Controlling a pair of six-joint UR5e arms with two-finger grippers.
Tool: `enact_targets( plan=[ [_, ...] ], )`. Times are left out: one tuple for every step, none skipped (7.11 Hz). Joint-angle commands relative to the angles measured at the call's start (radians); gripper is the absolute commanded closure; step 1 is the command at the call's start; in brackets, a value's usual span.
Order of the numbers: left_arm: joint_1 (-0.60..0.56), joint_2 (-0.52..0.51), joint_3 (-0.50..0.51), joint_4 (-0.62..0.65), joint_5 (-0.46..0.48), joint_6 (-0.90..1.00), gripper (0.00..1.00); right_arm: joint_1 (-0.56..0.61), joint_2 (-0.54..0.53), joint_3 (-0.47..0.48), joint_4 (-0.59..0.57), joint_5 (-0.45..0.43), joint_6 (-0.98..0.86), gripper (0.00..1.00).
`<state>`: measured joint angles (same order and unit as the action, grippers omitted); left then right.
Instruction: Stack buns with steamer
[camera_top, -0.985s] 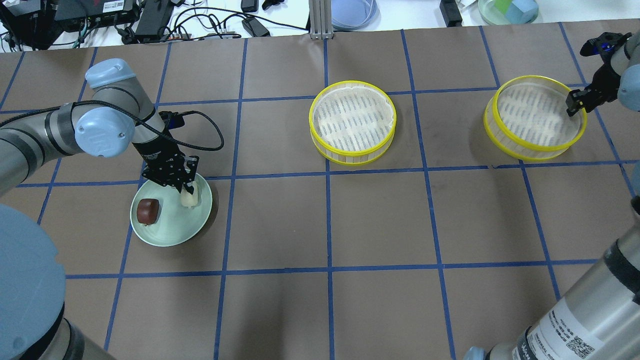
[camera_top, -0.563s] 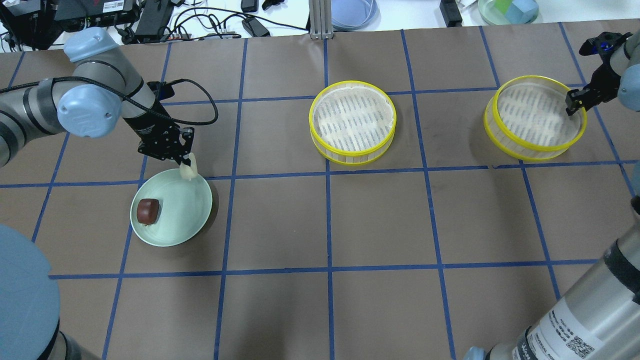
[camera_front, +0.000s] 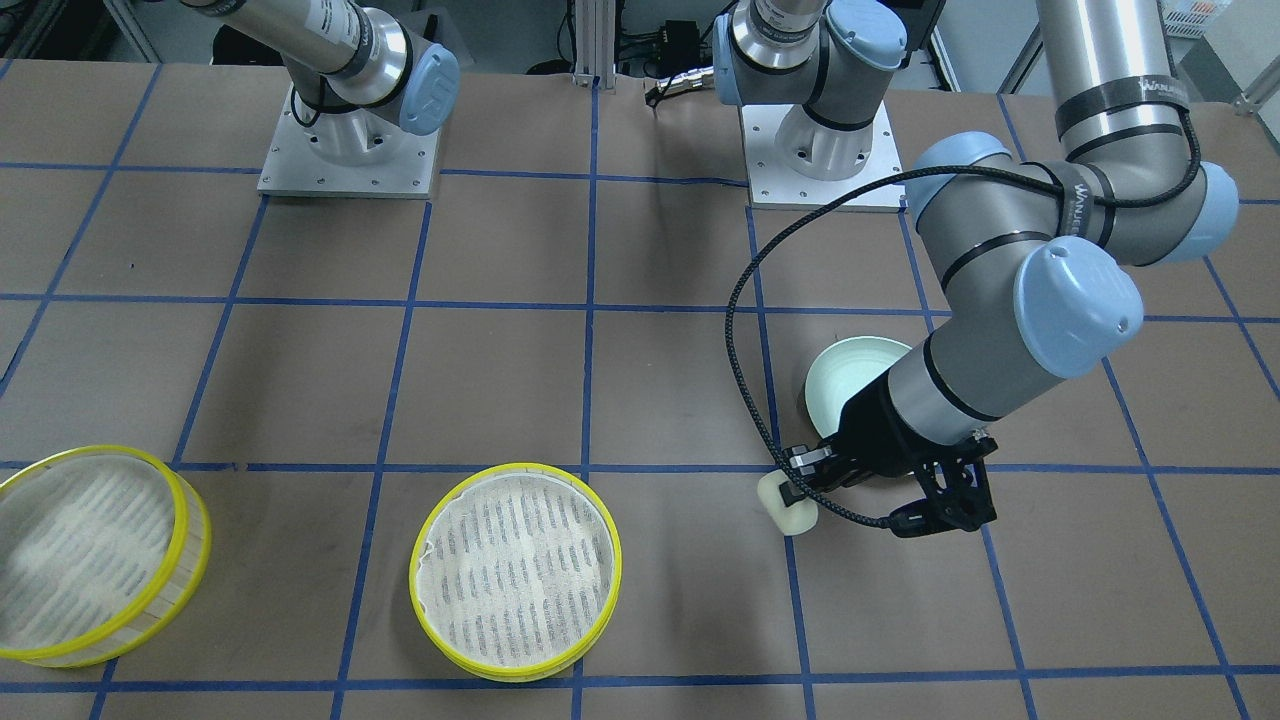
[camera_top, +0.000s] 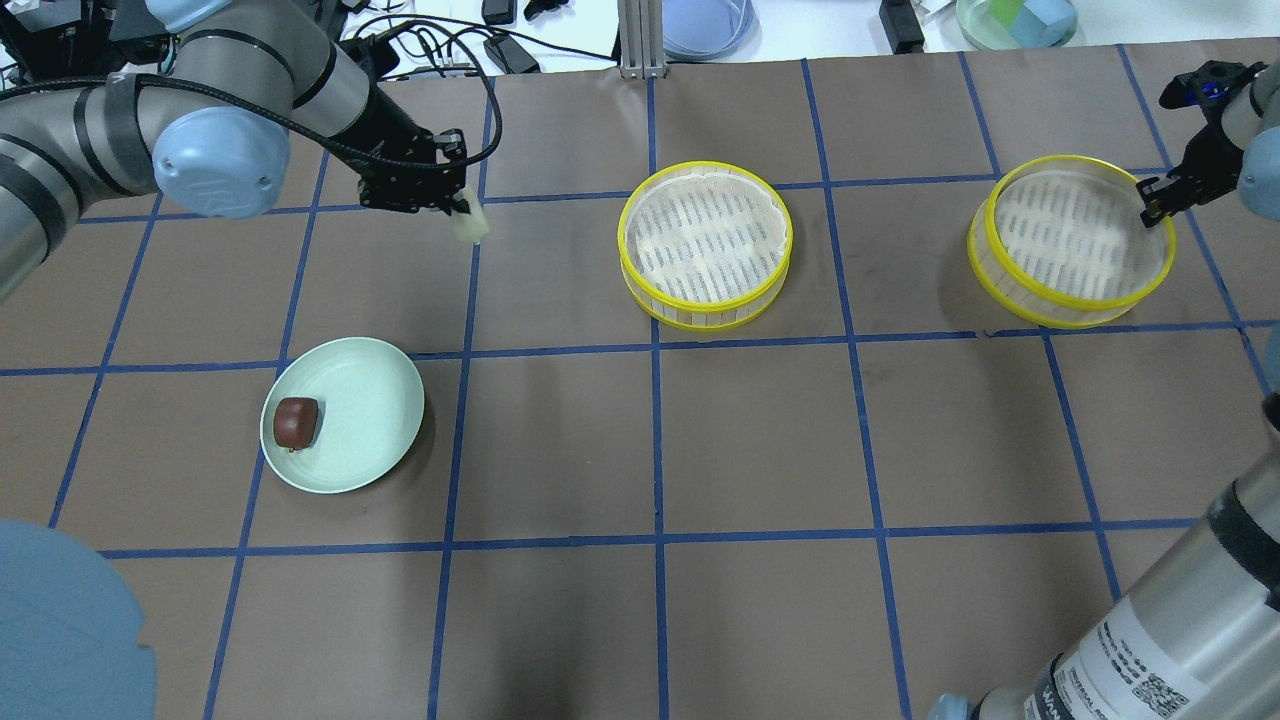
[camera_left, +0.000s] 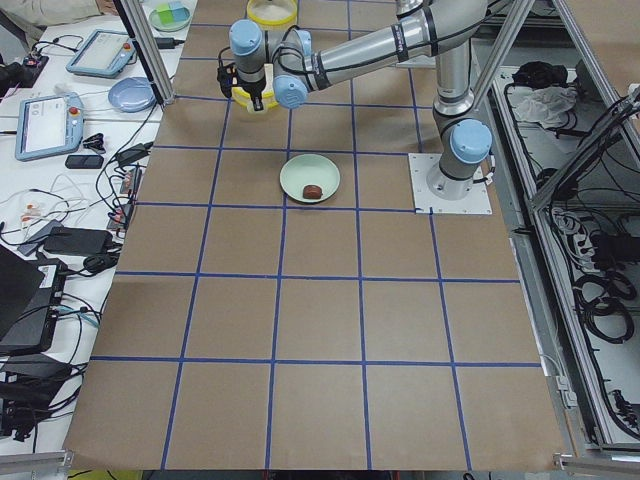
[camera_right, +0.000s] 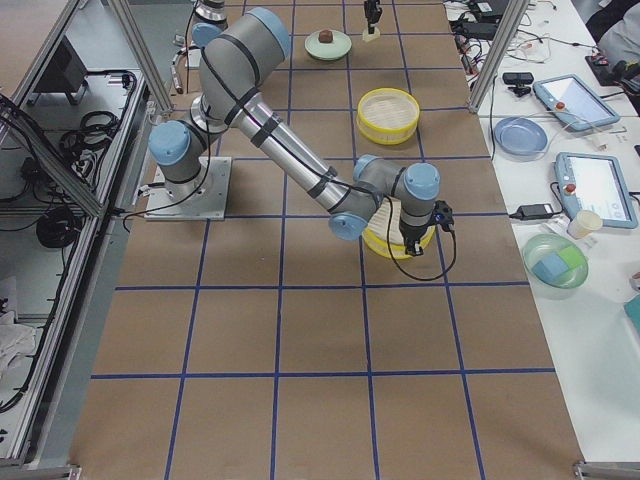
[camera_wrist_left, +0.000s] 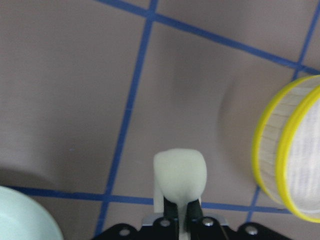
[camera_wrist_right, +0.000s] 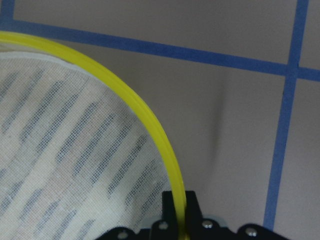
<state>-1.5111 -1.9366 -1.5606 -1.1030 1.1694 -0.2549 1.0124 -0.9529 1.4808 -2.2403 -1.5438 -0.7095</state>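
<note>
My left gripper (camera_top: 458, 208) is shut on the pale cream bun (camera_top: 467, 223) and holds it above the table, left of the middle steamer tier (camera_top: 706, 243). The bun also shows in the left wrist view (camera_wrist_left: 180, 172) and the front view (camera_front: 787, 502). The dark reddish-brown bun (camera_top: 297, 422) lies on the mint-green plate (camera_top: 372, 410). My right gripper (camera_top: 1150, 208) is shut on the yellow rim (camera_wrist_right: 150, 120) of the right steamer tier (camera_top: 1070, 240), at its right side. Both tiers hold only white gauze.
Beyond the far table edge lie cables, a blue dish (camera_top: 705, 22) and a green dish with blocks (camera_top: 1015, 20). A metal post (camera_top: 638, 40) stands at the far middle. The two arm bases (camera_front: 350, 150) sit at the robot's side.
My left gripper lifted the cream bun off the plate and carried it away and rightward, toward the middle tier. The right gripper stayed on the right tier's rim.
</note>
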Motion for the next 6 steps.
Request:
enact_targets(
  plan=[
    [-0.053, -0.045, -0.019, 0.165, -0.172, -0.141, 1.0, 0.0, -0.044, -0.002, 0.002, -0.004, 0.001, 1.0],
    [-0.104, -0.083, -0.039, 0.243, -0.197, -0.161, 1.0, 0.002, -0.082, -0.001, 0.058, -0.001, 0.013, 1.0],
    [-0.131, -0.122, -0.044, 0.318, -0.197, -0.259, 1.0, 0.002, -0.092, -0.001, 0.071, 0.001, 0.024, 1.0],
    [-0.145, -0.151, -0.044, 0.348, -0.197, -0.289, 1.0, 0.009, -0.099, -0.001, 0.071, -0.001, 0.037, 1.0],
    [-0.15, -0.169, -0.044, 0.35, -0.189, -0.29, 1.0, 0.021, -0.133, 0.001, 0.106, -0.004, 0.079, 1.0],
    [-0.158, -0.186, -0.044, 0.35, -0.169, -0.291, 0.96, 0.047, -0.159, 0.003, 0.137, -0.015, 0.123, 1.0]
  ],
)
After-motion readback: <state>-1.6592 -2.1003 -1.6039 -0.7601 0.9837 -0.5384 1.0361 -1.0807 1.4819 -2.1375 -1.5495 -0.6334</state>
